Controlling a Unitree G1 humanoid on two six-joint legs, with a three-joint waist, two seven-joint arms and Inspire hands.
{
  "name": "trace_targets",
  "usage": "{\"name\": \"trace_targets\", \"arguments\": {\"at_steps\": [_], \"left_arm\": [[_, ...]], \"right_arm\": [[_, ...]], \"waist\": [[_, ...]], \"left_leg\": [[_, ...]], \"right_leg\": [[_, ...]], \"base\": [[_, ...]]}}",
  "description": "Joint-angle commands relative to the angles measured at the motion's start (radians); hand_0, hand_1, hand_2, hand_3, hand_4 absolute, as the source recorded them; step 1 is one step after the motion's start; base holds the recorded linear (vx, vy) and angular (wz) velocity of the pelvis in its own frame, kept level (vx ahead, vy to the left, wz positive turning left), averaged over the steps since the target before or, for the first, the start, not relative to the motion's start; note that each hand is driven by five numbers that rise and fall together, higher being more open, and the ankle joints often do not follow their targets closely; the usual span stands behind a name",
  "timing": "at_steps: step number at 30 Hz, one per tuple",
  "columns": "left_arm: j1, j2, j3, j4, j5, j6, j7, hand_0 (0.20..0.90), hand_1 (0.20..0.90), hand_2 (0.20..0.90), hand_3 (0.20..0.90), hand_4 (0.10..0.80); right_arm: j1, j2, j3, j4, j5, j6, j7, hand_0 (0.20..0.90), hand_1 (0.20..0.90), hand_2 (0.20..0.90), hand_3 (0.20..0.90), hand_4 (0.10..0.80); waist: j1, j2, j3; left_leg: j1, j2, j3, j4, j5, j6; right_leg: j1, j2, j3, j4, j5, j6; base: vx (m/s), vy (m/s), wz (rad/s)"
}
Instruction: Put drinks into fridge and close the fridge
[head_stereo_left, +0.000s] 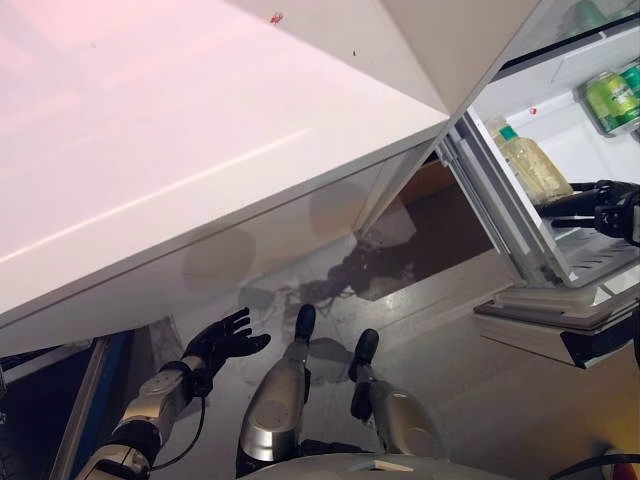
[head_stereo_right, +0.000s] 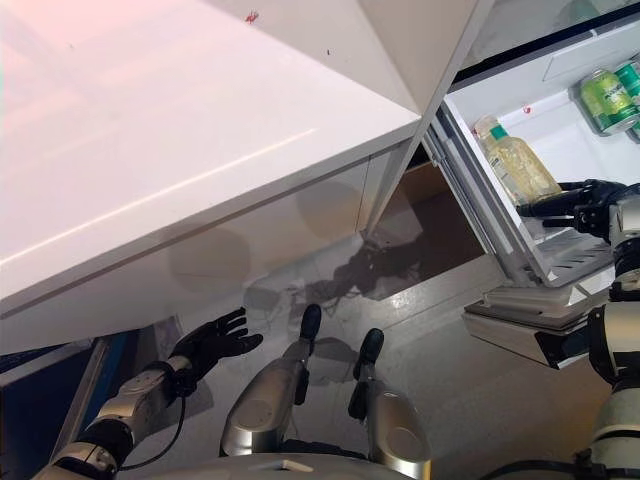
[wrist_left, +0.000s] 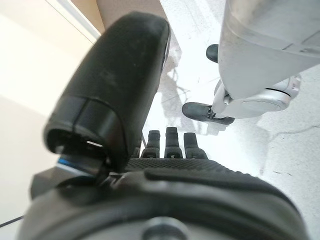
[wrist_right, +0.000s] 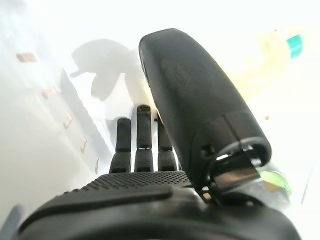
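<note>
The fridge (head_stereo_left: 500, 200) stands open at the right. A pale yellow bottle (head_stereo_left: 530, 165) with a green cap stands in a drawer inside, and green cans (head_stereo_left: 612, 98) lie in the same drawer. My right hand (head_stereo_left: 600, 205) is open inside the fridge, its fingers straight, just right of the bottle and apart from it. In the right wrist view the hand (wrist_right: 150, 150) is empty and the bottle (wrist_right: 272, 55) shows faintly past the thumb. My left hand (head_stereo_left: 225, 340) hangs open and empty low over the floor, and it shows open in the left wrist view (wrist_left: 165, 150).
A large white counter (head_stereo_left: 200, 150) fills the upper left, its front edge close over my left hand. A dark brown gap (head_stereo_left: 440, 220) lies between the counter and the fridge. A white drawer front (head_stereo_left: 545, 325) juts out in front of the bottle and cans. The floor (head_stereo_left: 480, 400) is pale grey.
</note>
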Motion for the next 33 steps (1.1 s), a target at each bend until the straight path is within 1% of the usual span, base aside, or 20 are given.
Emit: {"name": "trace_targets", "arguments": {"at_steps": [1,5,9,10,11,12,14,15,16,17,18,20,21,23,24,27,28,31,32,33], "left_arm": [[0.075,-0.004,0.026,0.043,0.067,-0.003,-0.003,0.9,0.9,0.9,0.9,0.8],[0.091,-0.018,0.043,0.104,0.097,0.019,0.023,0.9,0.9,0.9,0.9,0.8],[0.102,-0.035,0.06,0.158,0.123,0.034,0.031,0.9,0.9,0.9,0.9,0.8],[0.105,-0.043,0.068,0.175,0.137,0.04,0.026,0.9,0.9,0.9,0.9,0.8],[0.105,-0.042,0.068,0.176,0.138,0.04,0.025,0.9,0.9,0.9,0.9,0.8],[0.108,-0.052,0.074,0.192,0.156,0.045,0.02,0.9,0.9,0.9,0.9,0.8],[0.113,-0.059,0.073,0.205,0.179,0.044,0.009,0.9,0.9,0.9,0.9,0.8],[0.114,-0.06,0.074,0.209,0.184,0.044,0.006,0.9,0.9,0.9,0.9,0.8],[0.115,-0.062,0.074,0.213,0.194,0.044,0.001,0.9,0.9,0.9,0.9,0.8],[0.117,-0.071,0.07,0.219,0.206,0.043,-0.007,0.9,0.9,0.9,0.9,0.8],[0.118,-0.072,0.068,0.22,0.207,0.044,-0.007,0.9,0.9,0.9,0.9,0.8],[0.123,-0.075,0.065,0.217,0.22,0.049,-0.014,0.9,0.9,0.9,0.9,0.8],[0.125,-0.09,0.056,0.222,0.225,0.047,-0.02,0.9,0.9,0.9,0.9,0.8],[0.122,-0.095,0.046,0.222,0.232,0.049,-0.022,0.9,0.9,0.9,0.9,0.8],[0.117,-0.1,0.034,0.22,0.236,0.045,-0.025,0.9,0.9,0.9,0.9,0.8],[0.101,-0.115,0.021,0.218,0.217,0.048,-0.012,0.9,0.9,0.9,0.9,0.8],[0.1,-0.118,0.02,0.214,0.215,0.05,-0.009,0.9,0.9,0.9,0.9,0.8],[0.098,-0.134,0.008,0.2,0.198,0.053,0.014,0.9,0.9,0.9,0.9,0.8],[0.102,-0.14,0.005,0.197,0.187,0.05,0.025,0.9,0.9,0.9,0.9,0.8],[0.104,-0.144,0.003,0.195,0.184,0.047,0.03,0.9,0.9,0.9,0.9,0.8]], "right_arm": [[-0.087,-0.199,0.153,-0.07,-0.063,-0.072,-0.013,0.9,0.9,0.9,0.9,0.8],[-0.105,-0.244,0.162,-0.132,-0.03,-0.111,-0.029,0.9,0.9,0.9,0.9,0.8],[-0.081,-0.286,0.125,-0.254,0.05,-0.102,-0.075,0.9,0.9,0.9,0.9,0.8],[-0.058,-0.295,0.094,-0.297,0.101,-0.109,-0.11,0.9,0.9,0.9,0.9,0.8],[-0.049,-0.296,0.086,-0.303,0.109,-0.114,-0.119,0.9,0.9,0.9,0.9,0.8],[-0.004,-0.297,0.027,-0.35,0.184,-0.14,-0.178,0.9,0.9,0.9,0.9,0.8],[0.075,-0.279,-0.078,-0.407,0.311,-0.177,-0.257,0.9,0.9,0.9,0.9,0.8],[0.1,-0.272,-0.11,-0.426,0.337,-0.182,-0.274,0.9,0.9,0.9,0.9,0.8],[0.146,-0.255,-0.167,-0.455,0.389,-0.209,-0.318,0.9,0.9,0.9,0.9,0.8],[0.22,-0.206,-0.266,-0.492,0.481,-0.295,-0.416,0.9,0.9,0.9,0.9,0.8],[0.248,-0.189,-0.295,-0.506,0.499,-0.314,-0.439,0.9,0.9,0.9,0.9,0.8],[0.327,-0.137,-0.38,-0.552,0.561,-0.394,-0.518,0.9,0.9,0.9,0.9,0.8],[0.383,-0.048,-0.447,-0.604,0.545,-0.493,-0.599,0.9,0.9,0.9,0.9,0.8],[0.422,0.01,-0.475,-0.643,0.511,-0.54,-0.649,0.9,0.9,0.9,0.9,0.8],[0.445,0.05,-0.487,-0.665,0.495,-0.585,-0.693,0.9,0.9,0.9,0.9,0.8],[0.475,0.108,-0.506,-0.686,0.506,-0.636,-0.727,0.9,0.9,0.9,0.9,0.8],[0.479,0.116,-0.509,-0.685,0.512,-0.643,-0.728,0.9,0.9,0.9,0.9,0.8],[0.492,0.153,-0.52,-0.67,0.598,-0.673,-0.736,0.9,0.9,0.9,0.9,0.8],[0.493,0.167,-0.528,-0.66,0.682,-0.667,-0.73,0.9,0.9,0.9,0.9,0.8],[0.494,0.18,-0.531,-0.649,0.706,-0.676,-0.723,0.9,0.9,0.9,0.9,0.8]], "waist": [[-0.029,-0.053,-0.137],[-0.058,-0.084,-0.214],[-0.093,-0.094,-0.283],[-0.108,-0.094,-0.309],[-0.107,-0.095,-0.311],[-0.122,-0.092,-0.338],[-0.134,-0.088,-0.36],[-0.137,-0.087,-0.364],[-0.14,-0.086,-0.37],[-0.15,-0.076,-0.381],[-0.15,-0.076,-0.383],[-0.149,-0.073,-0.386],[-0.153,-0.06,-0.378],[-0.151,-0.058,-0.367],[-0.148,-0.054,-0.349],[-0.147,-0.045,-0.309],[-0.147,-0.043,-0.303],[-0.144,-0.033,-0.277],[-0.142,-0.028,-0.266],[-0.139,-0.026,-0.258]], "left_leg": [[0.004,-0.004,0.068,0.075,-0.154,0.014],[0.039,-0.003,0.087,0.057,-0.158,0.012],[0.069,-0.007,0.111,0.068,-0.18,0.016],[0.083,-0.009,0.119,0.074,-0.19,0.018],[0.084,-0.009,0.12,0.074,-0.191,0.018],[0.099,-0.009,0.128,0.078,-0.202,0.019],[0.114,-0.008,0.136,0.083,-0.214,0.021],[0.118,-0.008,0.137,0.084,-0.217,0.021],[0.124,-0.009,0.139,0.087,-0.223,0.022],[0.134,-0.011,0.14,0.096,-0.237,0.027],[0.136,-0.012,0.14,0.101,-0.242,0.028],[0.139,-0.015,0.139,0.123,-0.258,0.033],[0.135,-0.019,0.139,0.177,-0.287,0.043],[0.122,-0.021,0.137,0.24,-0.317,0.052],[0.1,-0.022,0.133,0.311,-0.356,0.063],[0.058,-0.024,0.13,0.43,-0.426,0.085],[0.052,-0.025,0.128,0.446,-0.434,0.088],[0.014,-0.036,0.124,0.518,-0.471,0.105],[-0.005,-0.039,0.121,0.548,-0.484,0.111],[-0.021,-0.045,0.117,0.575,-0.493,0.116]], "right_leg": [[-0.04,0.0,0.041,0.108,-0.059,0.034],[-0.017,0.006,0.064,0.085,-0.051,0.044],[0.003,0.007,0.091,0.088,-0.059,0.049],[0.013,0.007,0.101,0.09,-0.065,0.049],[0.014,0.008,0.102,0.09,-0.066,0.049],[0.026,0.008,0.111,0.092,-0.073,0.05],[0.038,0.008,0.122,0.097,-0.083,0.05],[0.04,0.008,0.124,0.099,-0.085,0.05],[0.044,0.008,0.128,0.102,-0.09,0.051],[0.051,0.007,0.136,0.11,-0.099,0.051],[0.053,0.006,0.138,0.113,-0.102,0.051],[0.059,0.001,0.143,0.123,-0.111,0.05],[0.058,-0.009,0.147,0.16,-0.132,0.045],[0.053,-0.019,0.147,0.2,-0.151,0.037],[0.04,-0.031,0.145,0.252,-0.174,0.026],[0.005,-0.049,0.132,0.371,-0.226,0.005],[-0.001,-0.051,0.13,0.386,-0.232,0.003],[-0.033,-0.062,0.125,0.465,-0.266,-0.013],[-0.049,-0.067,0.124,0.501,-0.28,-0.019],[-0.062,-0.071,0.125,0.526,-0.287,-0.023]], "base": [[-0.024,0.052,-0.09],[-0.011,0.039,-0.23],[0.058,0.048,-0.25],[0.103,0.035,-0.33],[0.158,0.022,-0.39],[0.149,0.003,-0.34],[0.151,-0.007,-0.19],[0.103,-0.013,-0.16],[0.142,-0.025,-0.26],[0.139,-0.027,-0.24],[0.143,-0.03,-0.18],[0.117,-0.032,-0.15],[0.128,-0.051,-0.2],[0.091,-0.05,-0.16],[0.053,-0.042,-0.08],[0.049,-0.026,0.0],[0.065,-0.013,0.03],[0.05,0.002,0.05],[0.06,0.007,0.12],[0.069,0.008,0.12]]}}
